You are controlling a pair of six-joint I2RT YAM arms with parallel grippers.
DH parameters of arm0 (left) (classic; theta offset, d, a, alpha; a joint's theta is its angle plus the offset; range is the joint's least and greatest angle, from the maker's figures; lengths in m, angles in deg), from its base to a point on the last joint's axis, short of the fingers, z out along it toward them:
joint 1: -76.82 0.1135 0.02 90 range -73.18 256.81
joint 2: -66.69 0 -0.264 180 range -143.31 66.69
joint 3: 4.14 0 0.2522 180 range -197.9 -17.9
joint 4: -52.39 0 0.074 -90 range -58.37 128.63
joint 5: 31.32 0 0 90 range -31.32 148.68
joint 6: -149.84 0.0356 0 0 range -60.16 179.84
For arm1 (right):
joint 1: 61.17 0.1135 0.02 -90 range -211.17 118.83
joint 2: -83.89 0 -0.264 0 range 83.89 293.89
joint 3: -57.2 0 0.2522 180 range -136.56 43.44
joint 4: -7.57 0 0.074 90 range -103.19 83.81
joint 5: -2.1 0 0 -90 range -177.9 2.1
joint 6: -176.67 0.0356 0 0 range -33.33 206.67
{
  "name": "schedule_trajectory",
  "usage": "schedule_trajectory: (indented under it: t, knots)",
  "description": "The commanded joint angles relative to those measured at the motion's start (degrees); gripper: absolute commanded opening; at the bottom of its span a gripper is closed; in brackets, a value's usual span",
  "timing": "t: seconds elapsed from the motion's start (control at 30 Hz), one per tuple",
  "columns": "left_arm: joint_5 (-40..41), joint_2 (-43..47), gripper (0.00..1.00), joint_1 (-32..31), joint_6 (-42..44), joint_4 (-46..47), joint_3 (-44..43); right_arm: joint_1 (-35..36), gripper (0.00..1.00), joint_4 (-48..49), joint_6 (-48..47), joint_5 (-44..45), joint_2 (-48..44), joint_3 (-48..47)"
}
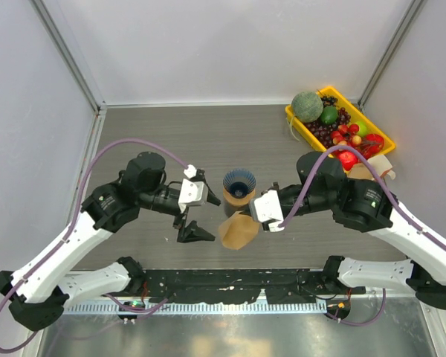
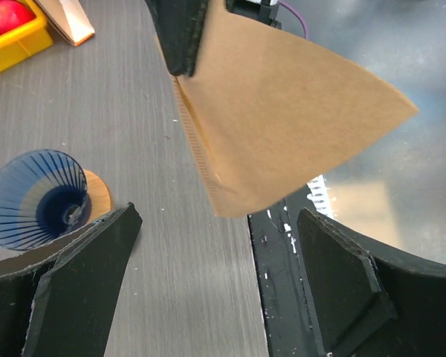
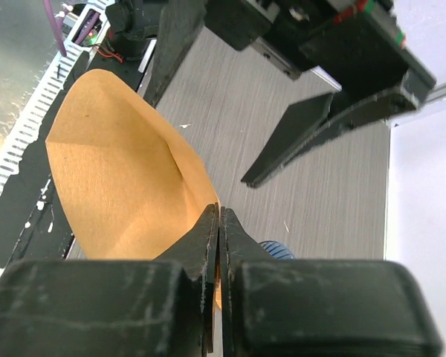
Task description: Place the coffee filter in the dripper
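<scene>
While right hand [image 1: 257, 216] clamps one edge of coffee filter [image 1: 238, 231], filter fans out near front edge of tabletop [image 1: 171, 134], just in front of dripper [image 1: 239, 181]. Dripper upright on brown cup [image 1: 238, 199], between both hands. Left hand [image 1: 201, 216] spread wide, empty, just left of filter. Wide tabletop stretch behind dripper; yellow fruit tray [image 1: 289, 113] at far right corner.

dripper [image 3: 277, 249]: in the right wrist view, only a blue sliver shows behind the right gripper [image 3: 219, 219].
coffee filter [image 2: 282, 126]: top edge cut off by the left wrist picture; one corner covered by a black finger.
cup [image 2: 98, 195]: mostly hidden behind the dripper.
fruit tray [image 2: 15, 52]: cut off at the left wrist picture's corner.
</scene>
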Motion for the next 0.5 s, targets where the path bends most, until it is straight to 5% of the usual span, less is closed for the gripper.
schedule_trajectory:
  t: [0.0,0.27,0.47]
  knots:
    - [-1.49,-2.55,0.99,-0.64,-2.93,3.65,0.16,1.27,0.05,2.14,-1.51,-1.57,1.19,-2.52]
    - [-5.01,-4.14,0.96,-2.23,-5.74,5.24,0.07,1.8,0.05,4.08,-2.21,-1.13,0.67,-2.08]
    - [-6.77,-3.62,0.47,-2.23,-4.78,4.1,-0.02,1.8,0.05,3.73,-2.3,-0.25,-0.12,-2.08]
